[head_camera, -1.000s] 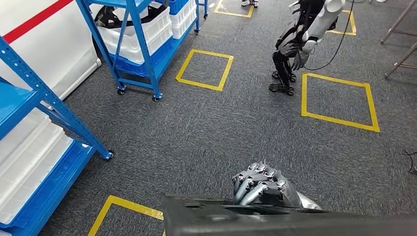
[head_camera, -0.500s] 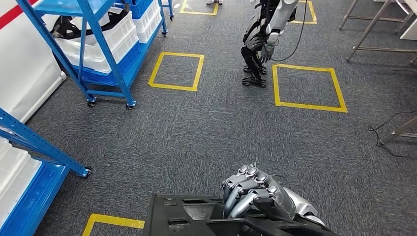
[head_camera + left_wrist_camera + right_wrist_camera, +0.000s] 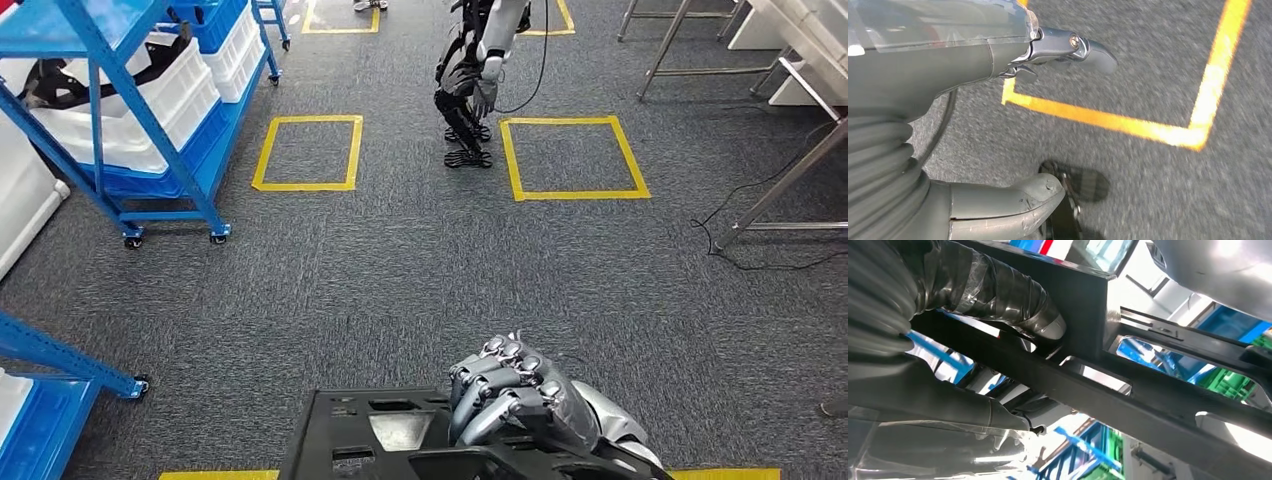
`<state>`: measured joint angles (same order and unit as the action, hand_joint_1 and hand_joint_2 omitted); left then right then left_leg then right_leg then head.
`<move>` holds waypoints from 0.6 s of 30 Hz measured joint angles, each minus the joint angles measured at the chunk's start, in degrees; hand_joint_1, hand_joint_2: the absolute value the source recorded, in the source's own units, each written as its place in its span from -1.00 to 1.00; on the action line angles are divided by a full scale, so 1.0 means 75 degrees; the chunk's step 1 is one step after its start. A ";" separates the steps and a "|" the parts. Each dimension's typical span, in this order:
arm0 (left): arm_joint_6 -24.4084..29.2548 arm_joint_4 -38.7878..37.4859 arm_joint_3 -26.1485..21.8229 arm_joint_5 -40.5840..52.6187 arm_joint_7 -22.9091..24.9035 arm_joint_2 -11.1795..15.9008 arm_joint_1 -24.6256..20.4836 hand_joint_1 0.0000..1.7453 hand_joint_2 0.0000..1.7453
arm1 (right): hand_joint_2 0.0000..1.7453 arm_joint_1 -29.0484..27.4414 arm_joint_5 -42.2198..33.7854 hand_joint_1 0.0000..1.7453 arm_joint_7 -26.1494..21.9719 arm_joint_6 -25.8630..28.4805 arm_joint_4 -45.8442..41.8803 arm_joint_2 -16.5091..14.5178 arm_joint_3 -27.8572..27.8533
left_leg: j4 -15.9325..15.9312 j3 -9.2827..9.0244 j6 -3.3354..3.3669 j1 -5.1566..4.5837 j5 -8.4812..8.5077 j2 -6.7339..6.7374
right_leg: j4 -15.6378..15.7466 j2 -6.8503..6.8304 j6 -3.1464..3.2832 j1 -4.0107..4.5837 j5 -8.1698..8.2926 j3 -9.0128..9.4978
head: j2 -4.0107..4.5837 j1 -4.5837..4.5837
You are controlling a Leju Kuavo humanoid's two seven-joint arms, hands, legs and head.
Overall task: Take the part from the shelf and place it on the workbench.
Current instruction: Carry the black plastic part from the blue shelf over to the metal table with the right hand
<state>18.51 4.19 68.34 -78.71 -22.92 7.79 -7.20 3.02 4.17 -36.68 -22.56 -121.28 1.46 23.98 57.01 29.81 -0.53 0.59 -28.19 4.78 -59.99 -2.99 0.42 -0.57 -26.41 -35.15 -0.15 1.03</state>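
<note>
So my right hand has its fingers curled over the black part, carried low in front of me; the left hand hangs over the floor, fingers apart, holding nothing. Over the last second the view has swung off the blue shelf, so I reckon I'm turning toward the workbench. Ahead there's open carpet, then yellow squares and another robot, with table legs far right.
</note>
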 joint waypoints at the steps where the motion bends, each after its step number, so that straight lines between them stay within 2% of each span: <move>1: -0.0015 0.0001 0.0000 0.0000 -0.0012 -0.0003 -0.0016 -1.00 1.00 | 1.00 0.0009 0.0035 1.00 -0.0004 0.0000 0.0001 0.0011 0.0004 | 0.0000 -0.0019 -0.0044 0.0000 -0.0014 0.0054 | 0.0005 0.0083 0.0049 0.0019 0.0011 -0.0012 | 0.0000 0.0000; 2: -0.0017 0.0001 0.0000 0.0000 -0.0018 -0.0007 -0.0031 -1.00 1.00 | 1.00 0.0022 0.0062 1.00 -0.0009 0.0000 -0.0001 0.0022 0.0009 | -0.0004 -0.0032 -0.0088 0.0018 -0.0037 0.0095 | 0.0015 0.0157 0.0099 0.0021 0.0015 -0.0009 | 0.0000 0.0000; 3: -0.0026 0.0001 0.0001 0.0000 -0.0018 -0.0011 -0.0046 -1.00 1.00 | 1.00 0.0040 0.0075 1.00 -0.0011 -0.0001 -0.0003 0.0030 0.0016 | 0.0049 -0.0030 -0.0127 0.0040 -0.0100 0.0049 | 0.0033 0.0221 0.0149 0.0019 0.0023 0.0002 | 0.0001 0.0000; 4: -0.0049 0.0001 0.0001 0.0000 -0.0017 -0.0014 -0.0058 -1.00 1.00 | 1.00 0.0071 0.0081 1.00 -0.0007 -0.0002 -0.0005 0.0036 0.0025 | 0.0233 0.0033 -0.0155 0.0060 -0.0240 -0.0069 | 0.0057 0.0282 0.0201 0.0009 0.0036 0.0015 | 0.0001 0.0001; 5: -0.0083 0.0001 0.0002 0.0000 -0.0016 -0.0015 -0.0062 -1.00 1.00 | 1.00 0.0111 0.0080 1.00 0.0005 -0.0004 -0.0004 0.0039 0.0036 | 0.0585 0.0186 -0.0175 0.0076 -0.0456 -0.0234 | 0.0076 0.0345 0.0248 0.0000 0.0046 0.0028 | 0.0001 0.0001; 6: -0.0122 0.0001 0.0003 0.0000 -0.0010 -0.0015 -0.0056 -1.00 1.00 | 1.00 0.0150 0.0074 1.00 0.0021 -0.0006 0.0000 0.0042 0.0044 | 0.1097 0.0419 -0.0182 0.0083 -0.0720 -0.0412 | 0.0078 0.0406 0.0281 0.0011 0.0045 0.0030 | 0.0001 0.0001; 7: -0.0153 0.0001 0.0004 0.0000 -0.0002 -0.0015 -0.0044 -1.00 1.00 | 1.00 0.0182 0.0071 1.00 0.0038 -0.0007 0.0005 0.0044 0.0050 | 0.1664 0.0703 -0.0183 0.0084 -0.0960 -0.0515 | 0.0074 0.0482 0.0305 0.0029 0.0044 0.0026 | 0.0000 0.0001; 8: -0.0175 0.0001 0.0004 0.0000 0.0005 -0.0015 -0.0031 -1.00 1.00 | 1.00 0.0200 0.0068 1.00 0.0050 -0.0009 0.0010 0.0046 0.0054 | 0.2113 0.0946 -0.0176 0.0082 -0.1092 -0.0564 | 0.0069 0.0566 0.0317 0.0052 0.0042 0.0026 | 0.0000 0.0000; 9: -0.0186 0.0001 0.0004 0.0000 0.0011 -0.0015 -0.0019 -1.00 1.00 | 1.00 0.0210 0.0066 1.00 0.0057 -0.0009 0.0013 0.0050 0.0056 | 0.2316 0.1081 -0.0159 0.0080 -0.1075 -0.0584 | 0.0063 0.0650 0.0324 0.0076 0.0039 0.0029 | 0.0000 0.0001; 10: -0.0193 0.0001 0.0004 0.0000 0.0013 -0.0015 -0.0013 -1.00 1.00 | 1.00 0.0220 0.0065 1.00 0.0061 -0.0010 0.0014 0.0053 0.0059 | 0.2198 0.1070 -0.0128 0.0076 -0.0894 -0.0599 | 0.0054 0.0739 0.0327 0.0095 0.0038 0.0035 | 0.0000 0.0000; 11: -0.0200 0.0001 0.0004 0.0000 0.0013 -0.0015 -0.0012 -1.00 1.00 | 1.00 0.0234 0.0065 1.00 0.0064 -0.0011 0.0014 0.0058 0.0064 | 0.1787 0.0920 -0.0087 0.0069 -0.0594 -0.0640 | 0.0045 0.0827 0.0327 0.0108 0.0036 0.0044 | 0.0000 0.0000; 13: -0.0234 0.0001 0.0004 0.0000 0.0015 -0.0003 -0.0011 -1.00 1.00 | 1.00 0.0270 0.0061 1.00 0.0068 -0.0016 0.0017 0.0072 0.0075 | 0.0723 0.0501 0.0005 0.0055 -0.0061 -0.0940 | 0.0017 0.0985 0.0310 0.0112 0.0039 0.0033 | 0.0000 -0.0001; 14: -0.0278 0.0001 0.0003 0.0000 0.0021 0.0005 -0.0010 -1.00 1.00 | 1.00 0.0293 0.0053 1.00 0.0079 -0.0028 0.0026 0.0079 0.0082 | 0.0363 0.0355 0.0036 0.0041 0.0064 -0.1088 | 0.0005 0.1057 0.0281 0.0098 0.0050 0.0004 | 0.0000 0.0000; 15: -0.0349 0.0001 -0.0005 0.0000 0.0026 0.0012 -0.0011 -1.00 1.00 | 1.00 0.0323 0.0042 1.00 0.0098 -0.0041 0.0042 0.0090 0.0089 | 0.0187 0.0288 0.0059 0.0025 0.0090 -0.1197 | 0.0004 0.1130 0.0240 0.0073 0.0068 -0.0031 | 0.0000 0.0001; 16: -0.0430 0.0001 -0.0024 0.0000 0.0030 0.0016 -0.0014 -1.00 1.00 | 1.00 0.0361 0.0034 1.00 0.0119 -0.0052 0.0065 0.0101 0.0094 | 0.0140 0.0266 0.0075 0.0007 0.0079 -0.1208 | 0.0011 0.1204 0.0189 0.0052 0.0093 -0.0061 | 0.0000 0.0001; 17: -0.0500 0.0001 -0.0057 0.0000 0.0031 0.0017 -0.0020 -1.00 1.00 | 1.00 0.0409 0.0030 1.00 0.0141 -0.0059 0.0091 0.0120 0.0098 | 0.0092 0.0243 0.0099 0.0001 0.0102 -0.1132 | 0.0031 0.1272 0.0137 0.0033 0.0115 -0.0078 | 0.0000 0.0001; 18: -0.0546 0.0001 -0.0095 0.0000 0.0033 0.0016 -0.0027 -1.00 1.00 | 1.00 0.0458 0.0029 1.00 0.0154 -0.0061 0.0117 0.0152 0.0099 | 0.0021 0.0208 0.0131 0.0009 0.0141 -0.1047 | 0.0013 0.1215 0.0097 0.0037 0.0104 -0.0091 | 0.0000 0.0000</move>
<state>14.42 4.20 67.63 -78.71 -22.67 7.91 -7.41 6.45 4.39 -35.52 -23.02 -120.40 2.60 24.72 57.17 31.38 0.45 0.66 -27.14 -3.07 -59.90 6.12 1.15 -0.29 -25.63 -35.83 -0.15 1.03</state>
